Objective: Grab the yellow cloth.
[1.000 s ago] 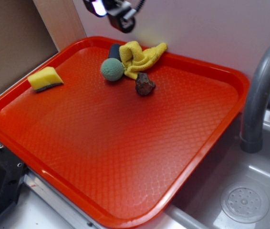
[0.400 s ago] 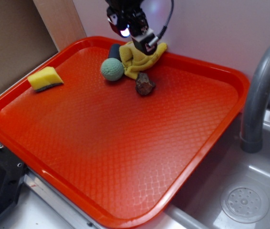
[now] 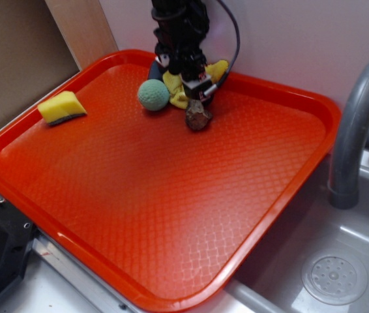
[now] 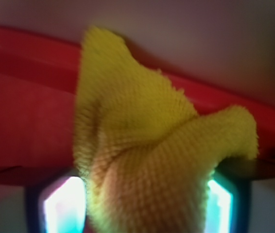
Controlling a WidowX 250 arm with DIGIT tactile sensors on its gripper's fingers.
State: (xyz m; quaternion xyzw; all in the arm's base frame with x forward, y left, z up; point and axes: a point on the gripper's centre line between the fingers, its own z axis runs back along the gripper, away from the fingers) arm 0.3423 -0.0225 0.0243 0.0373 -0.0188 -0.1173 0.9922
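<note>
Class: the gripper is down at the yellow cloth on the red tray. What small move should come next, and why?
Probably close the gripper on the yellow cloth. The wrist view shows the cloth bunched between the two fingers, filling the gap, with the tray's rim behind. Whether the jaws are already tight cannot be told.

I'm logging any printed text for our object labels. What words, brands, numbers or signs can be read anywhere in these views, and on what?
None: no readable text in either view.
The red tray, yellow cloth, yellow sponge, green ball and dark rock show no markings.
The gripper and grey faucet show no legible print.
The wrist view is blurred, filled by the cloth.
</note>
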